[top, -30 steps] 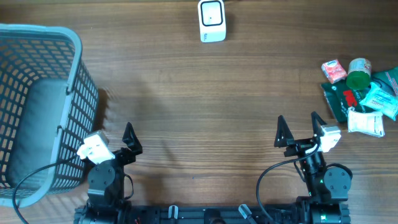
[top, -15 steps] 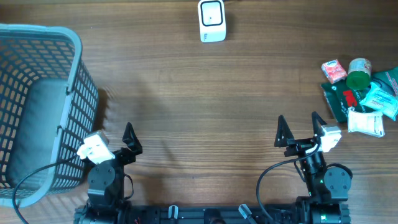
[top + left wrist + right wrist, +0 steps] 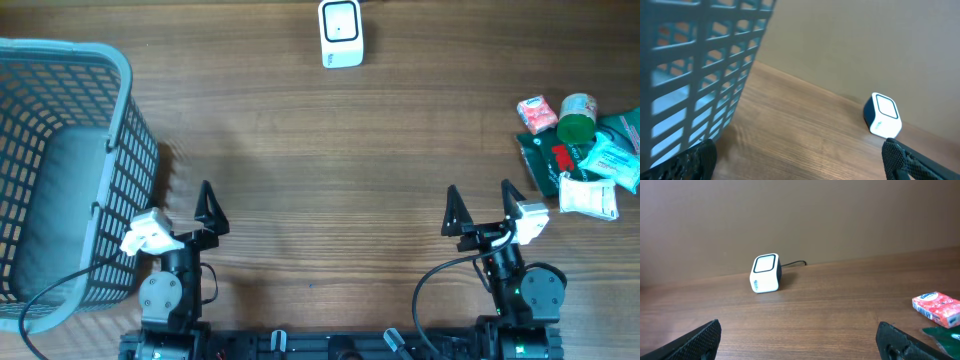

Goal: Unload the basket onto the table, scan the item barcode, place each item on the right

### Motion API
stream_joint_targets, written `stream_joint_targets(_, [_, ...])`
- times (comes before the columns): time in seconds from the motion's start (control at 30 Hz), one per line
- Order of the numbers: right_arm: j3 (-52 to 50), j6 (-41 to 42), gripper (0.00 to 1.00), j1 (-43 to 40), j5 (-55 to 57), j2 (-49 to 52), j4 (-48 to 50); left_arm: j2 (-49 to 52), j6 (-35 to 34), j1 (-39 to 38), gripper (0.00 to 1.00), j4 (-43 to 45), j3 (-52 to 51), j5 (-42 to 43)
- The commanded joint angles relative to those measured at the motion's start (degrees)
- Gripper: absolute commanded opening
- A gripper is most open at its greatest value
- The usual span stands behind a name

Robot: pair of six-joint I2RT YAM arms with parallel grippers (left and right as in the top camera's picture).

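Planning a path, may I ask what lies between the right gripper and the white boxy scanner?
Only bare wooden table separates right gripper from scanner, shown overhead.

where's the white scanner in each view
Overhead: scanner at the top edge, just right of centre.
Left wrist: scanner right of centre, near the table's far edge, well right of the basket.
Right wrist: scanner left of centre, close to the wall.
Shared landmark: the wooden table, whose far edge the scanner sits by in all three.
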Motion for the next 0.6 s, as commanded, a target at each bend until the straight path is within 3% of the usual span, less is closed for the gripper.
stream_joint_targets(0.0, [-0.1, 0.4, 1.0, 0.3, 1.0, -0.6, 0.3, -0.4, 16.7, 1.5, 1.0, 0.3, -0.4, 13.3])
stream_joint_targets(0.57, [-0.1, -1.2, 0.99, 0.3, 2.5, -0.6, 0.3, -0.4, 18.0, 2.6, 1.0, -1.6, -0.4, 14.1])
